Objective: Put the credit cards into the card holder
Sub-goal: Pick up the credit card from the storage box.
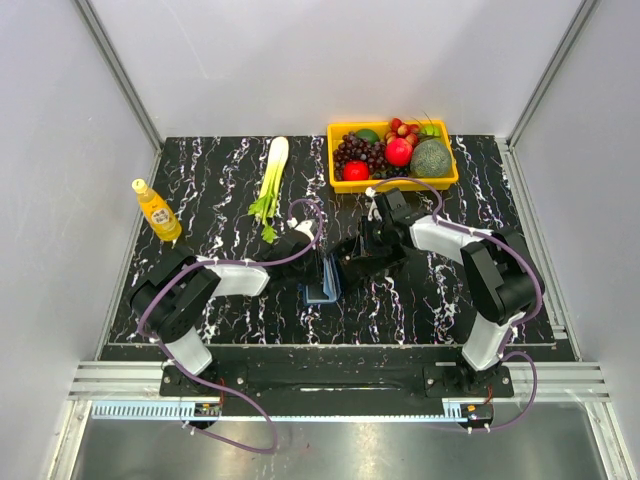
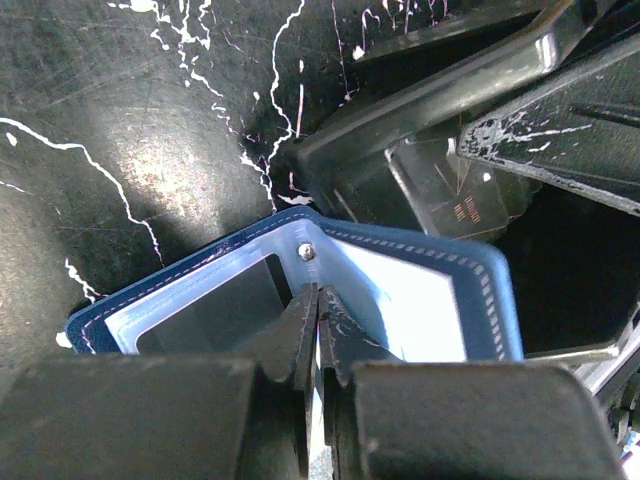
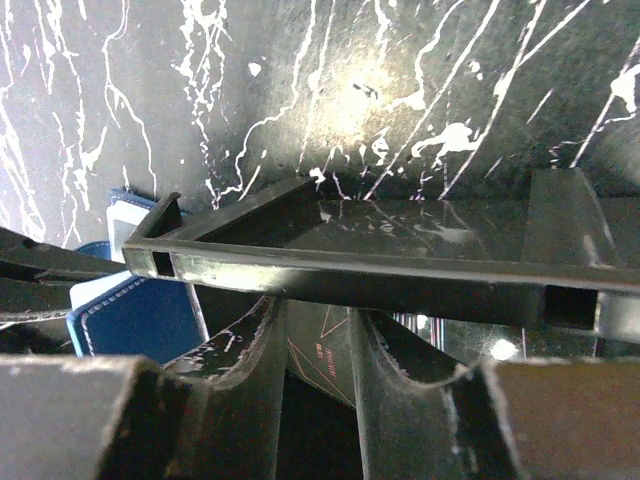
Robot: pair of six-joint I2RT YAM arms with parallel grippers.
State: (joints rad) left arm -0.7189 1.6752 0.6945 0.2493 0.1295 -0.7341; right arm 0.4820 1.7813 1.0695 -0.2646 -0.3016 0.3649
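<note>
1. Now the small navy-blue folding card holder [image 1: 322, 290] sits open, its pale-blue inside showing. It is at the middle of the black white-veined worktop [image 1: 210, 215], toward the near edge, just beside the black open rectangular tray [image 3: 400, 272].
2. The left gripper [image 2: 316, 300] has its jaws pinched shut on the holder's clear inner sleeve, close below the small metal rivet [image 2: 307, 252]. This looks like a steadying hold that props a pocket open.
3. The right gripper [image 3: 315, 318] reaches down at the tray, jaws apart on either side of a dark credit card with red markings [image 3: 320, 355]. Whether they already bite it I cannot tell.
4. The step in hand seems to be lifting that card out. Close squarely on it, then rise clear of the tray's rim before swinging toward the holder.
5. Bring the card in edge-first, lined up with the pocket mouth and at a shallow angle.
6. The left pinch should be firm; otherwise the holder may slide or fold as the card pushes in.
7. Likely snags are the tray wall and the sleeve's lip.
</note>
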